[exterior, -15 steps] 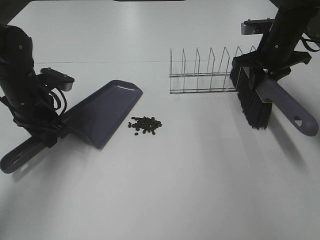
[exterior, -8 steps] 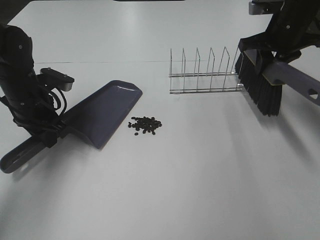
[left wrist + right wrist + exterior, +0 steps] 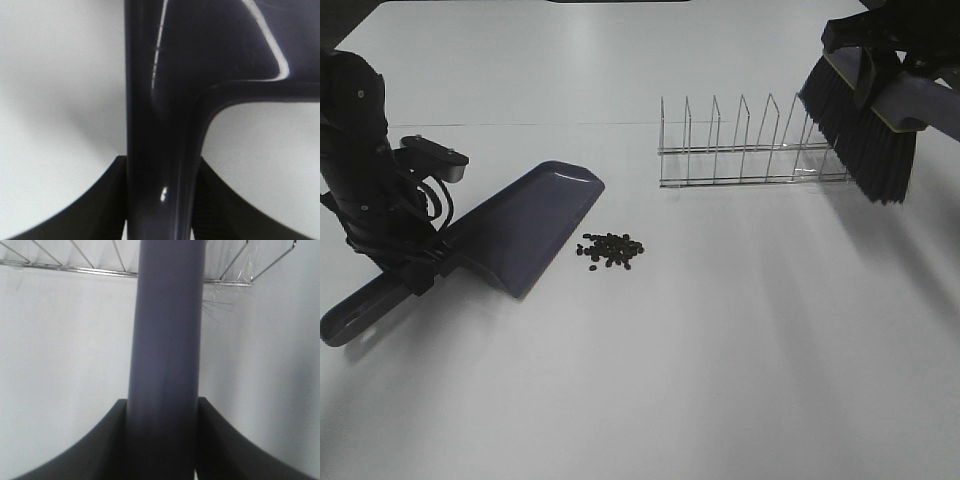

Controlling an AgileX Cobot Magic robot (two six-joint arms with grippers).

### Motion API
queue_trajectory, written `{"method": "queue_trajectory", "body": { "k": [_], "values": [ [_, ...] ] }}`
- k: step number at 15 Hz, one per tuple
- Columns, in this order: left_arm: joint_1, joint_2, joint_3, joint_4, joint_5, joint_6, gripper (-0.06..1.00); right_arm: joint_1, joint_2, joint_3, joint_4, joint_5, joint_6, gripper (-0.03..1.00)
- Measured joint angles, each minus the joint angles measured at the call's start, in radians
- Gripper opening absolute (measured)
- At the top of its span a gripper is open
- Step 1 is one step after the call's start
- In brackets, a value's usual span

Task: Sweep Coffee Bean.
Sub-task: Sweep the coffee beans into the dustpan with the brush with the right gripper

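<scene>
- On the white table (image 3: 740, 380), the coffee bean (image 3: 610, 251) cluster lies just beside the dustpan (image 3: 535, 225), whose mouth is angled toward it, apparently to catch the sweep.
- Left end effector (image 3: 162, 200) clamps the dustpan handle, pinning it low.
- Right end effector (image 3: 165, 440) grips the brush (image 3: 865, 130) handle, with the bristles raised beside the wire rack (image 3: 740, 150) and well apart from the beans.

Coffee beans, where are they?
In the high view the coffee beans sit left of middle, just right of the dustpan, nearer than the wire rack.

We find the brush (image 3: 865, 125) handle cut off at right edge | we cannot count the coffee bean (image 3: 610, 250) cluster: too small
</scene>
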Motion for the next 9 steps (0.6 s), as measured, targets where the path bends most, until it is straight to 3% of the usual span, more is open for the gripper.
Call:
{"method": "queue_trajectory", "body": {
  "k": [3, 9],
  "values": [
    [0.000, 0.000, 0.000, 0.000, 0.000, 0.000, 0.31, 0.000, -0.010, 0.000, -0.009, 0.064, -0.001, 0.34],
    [0.000, 0.000, 0.000, 0.000, 0.000, 0.000, 0.31, 0.000, -0.110, 0.002, -0.010, 0.066, -0.001, 0.34]
  ]
}}
